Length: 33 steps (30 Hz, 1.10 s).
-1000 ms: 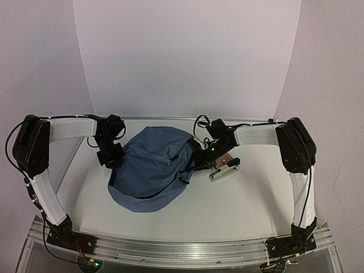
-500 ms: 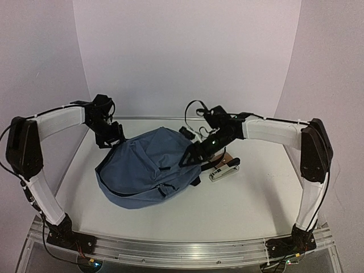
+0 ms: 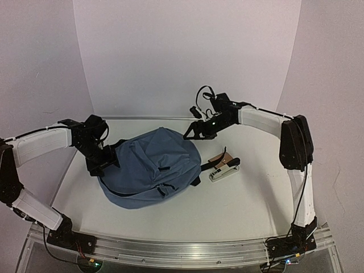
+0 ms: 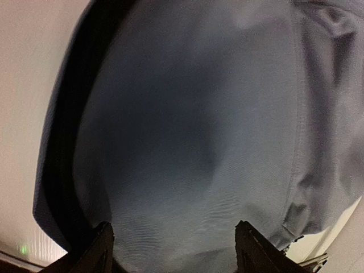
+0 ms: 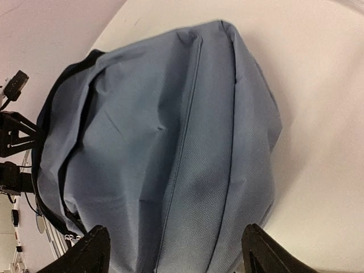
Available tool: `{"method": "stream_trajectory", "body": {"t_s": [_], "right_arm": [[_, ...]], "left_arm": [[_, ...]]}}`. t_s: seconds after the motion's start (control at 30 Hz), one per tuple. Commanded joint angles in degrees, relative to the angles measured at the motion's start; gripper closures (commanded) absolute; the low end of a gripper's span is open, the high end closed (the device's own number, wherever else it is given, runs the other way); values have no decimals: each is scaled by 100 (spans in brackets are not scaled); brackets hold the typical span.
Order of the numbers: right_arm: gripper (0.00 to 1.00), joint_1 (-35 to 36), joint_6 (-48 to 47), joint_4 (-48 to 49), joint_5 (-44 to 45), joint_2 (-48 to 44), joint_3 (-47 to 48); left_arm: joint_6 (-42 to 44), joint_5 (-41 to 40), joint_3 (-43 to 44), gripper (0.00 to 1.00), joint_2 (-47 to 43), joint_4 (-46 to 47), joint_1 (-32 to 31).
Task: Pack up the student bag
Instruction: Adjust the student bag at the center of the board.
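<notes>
Fingers (image 4: 100, 250) spread, left hand (image 3: 105, 165) against student bag (image 3: 153, 165), right hand (image 3: 192, 132) near

Slate-blue student bag (image 3: 151, 165) with black zippers and straps lies on a white table (image 3: 239, 205).

Nothing legible anywhere. No lettering, logo or number on the bag (image 5: 170, 142) fabric between and ahead of the fingers in either wrist view. Small item (image 3: 223, 169) beside the bag, seen from above: too small to read any marking.
</notes>
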Motion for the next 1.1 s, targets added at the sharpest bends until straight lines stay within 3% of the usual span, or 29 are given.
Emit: {"method": "stream_trajectory", "body": {"t_s": [0.0, 0.17, 0.27, 0.5, 0.6, 0.7, 0.9, 1.07], "right_arm": [[26, 242, 61, -51, -309, 56, -303], [48, 338, 147, -51, -635, -290, -1213], [55, 504, 153, -35, -729, -648, -1832], [57, 985, 127, 78, -826, -1518, -2947], [56, 1194, 0, 73, -804, -1861, -3174], [55, 1243, -123, 53, -460, -2132, -3073], [44, 1261, -528, 2, 625, -2735, -2618], [46, 1639, -466, -1, 770, -2523, -2184]], "left_arm": [[-555, -221, -188, 32, -57, -81, -25], [-192, -281, 153, 51, 781, 110, 2], [116, -308, 655, 61, 1459, 175, 68], [845, -313, 2159, 66, 2653, 255, 187], [1013, -260, 2588, 64, 2906, 220, 272], [1035, -122, 2682, 55, 2774, 243, 372], [751, 28, 2040, 38, 1429, 348, 402], [165, 144, 1105, 36, 230, 310, 393]]}}
